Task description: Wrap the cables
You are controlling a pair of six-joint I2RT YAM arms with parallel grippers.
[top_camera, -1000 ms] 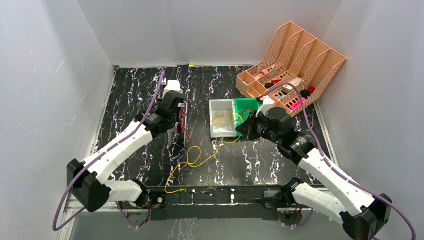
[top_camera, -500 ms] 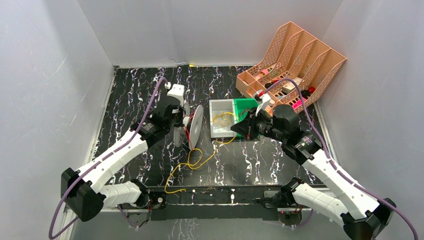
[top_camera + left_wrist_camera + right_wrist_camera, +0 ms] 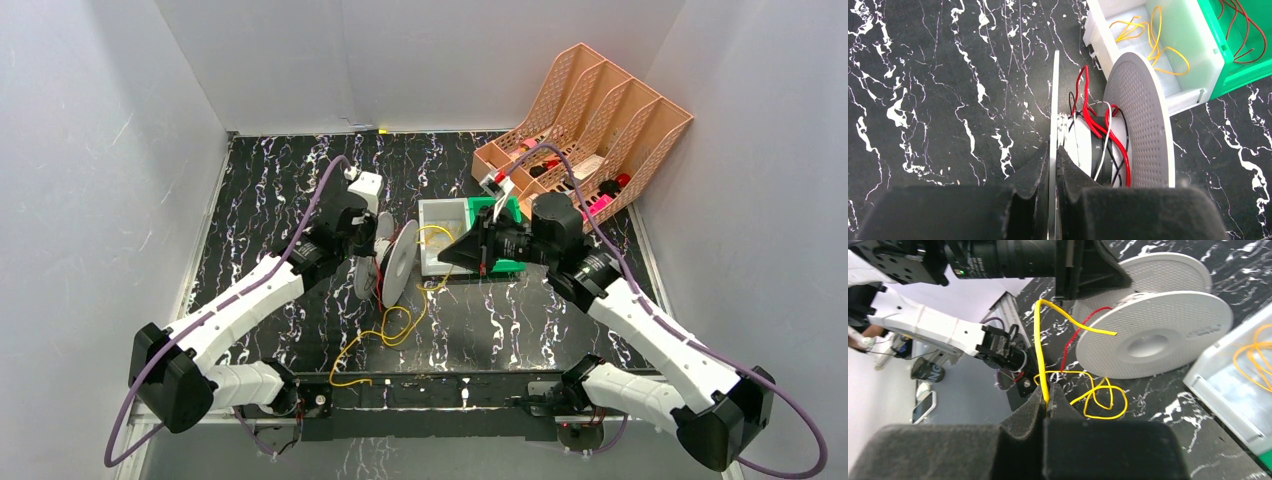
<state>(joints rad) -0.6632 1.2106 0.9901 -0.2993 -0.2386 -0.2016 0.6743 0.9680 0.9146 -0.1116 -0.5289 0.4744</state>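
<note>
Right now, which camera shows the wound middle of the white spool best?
Left wrist: it looks between the flanges of the spool at the core, with red, white and black wires. Top external shows it small, tilted; right wrist shows mainly one flange's outer face.

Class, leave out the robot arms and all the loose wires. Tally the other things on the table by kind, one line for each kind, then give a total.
Spools: 1, the white spool
Small open bins: 2, the white bin and the green bin
File racks: 1, the peach file rack
Total: 4
</note>
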